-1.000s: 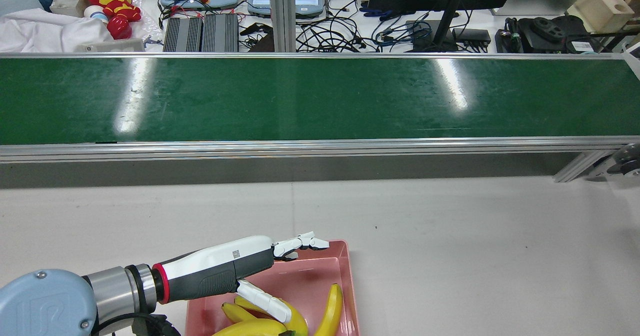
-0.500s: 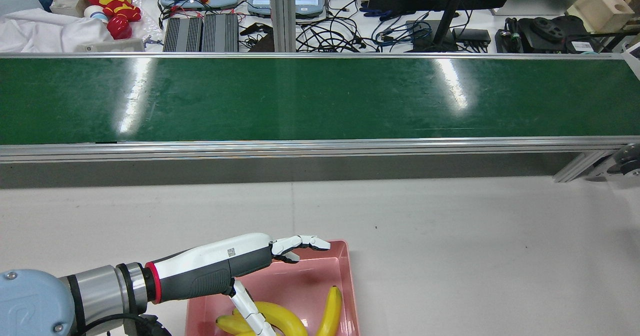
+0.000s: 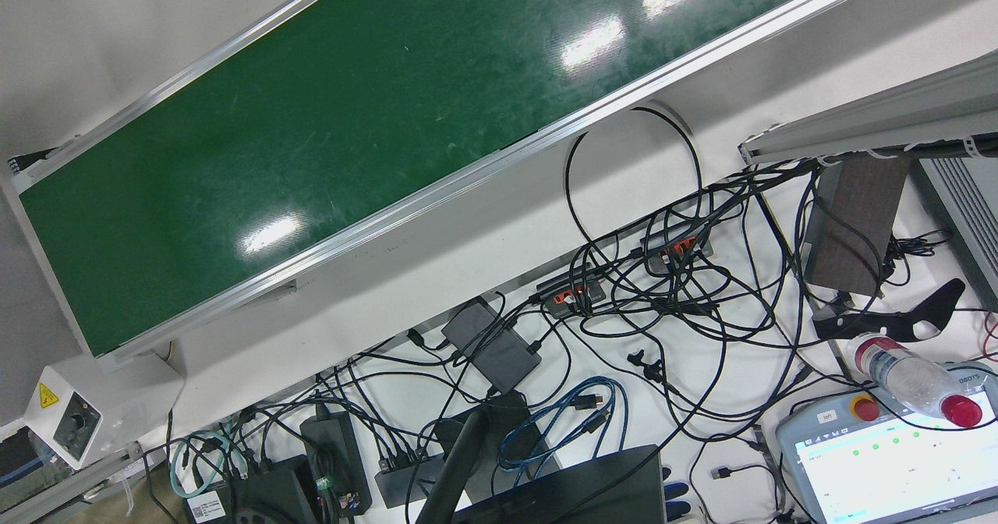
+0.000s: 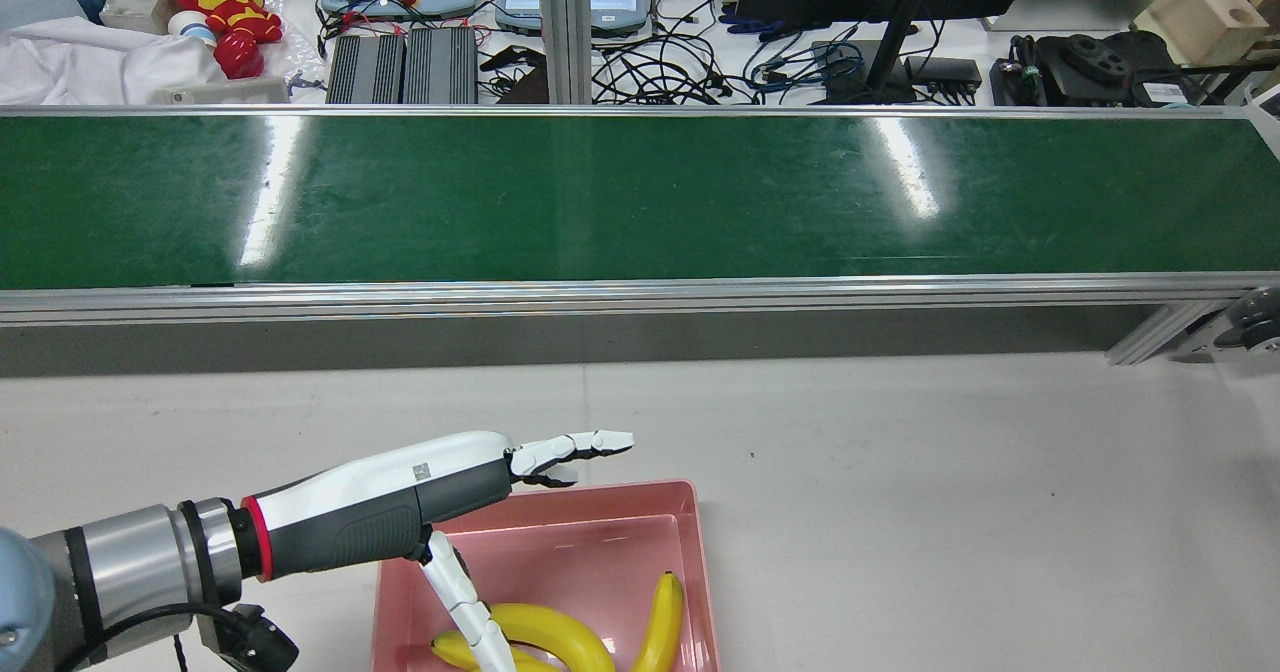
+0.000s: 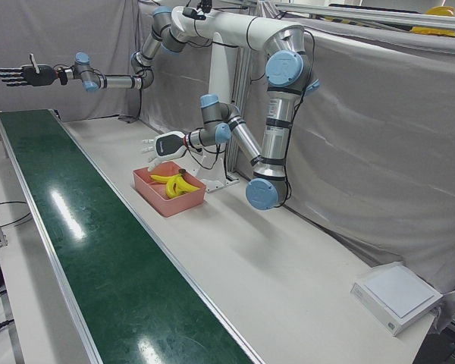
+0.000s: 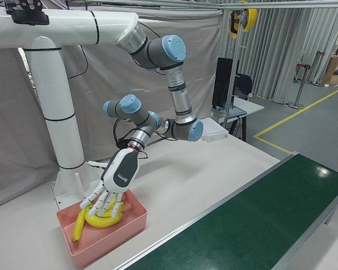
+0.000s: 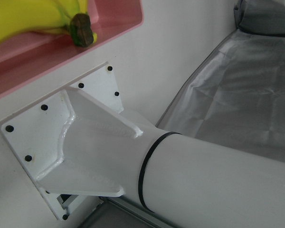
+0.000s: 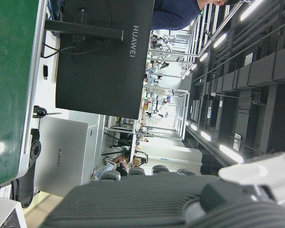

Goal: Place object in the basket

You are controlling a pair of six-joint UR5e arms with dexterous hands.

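Bananas (image 7: 33, 19) lie in the pink basket (image 7: 85, 45) beside a white pedestal base (image 7: 80, 142).

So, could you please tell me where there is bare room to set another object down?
The green conveyor belt is bare along its whole length, as is the white table right of the pink basket. The basket itself is crowded: bananas fill its near half, under the left hand.
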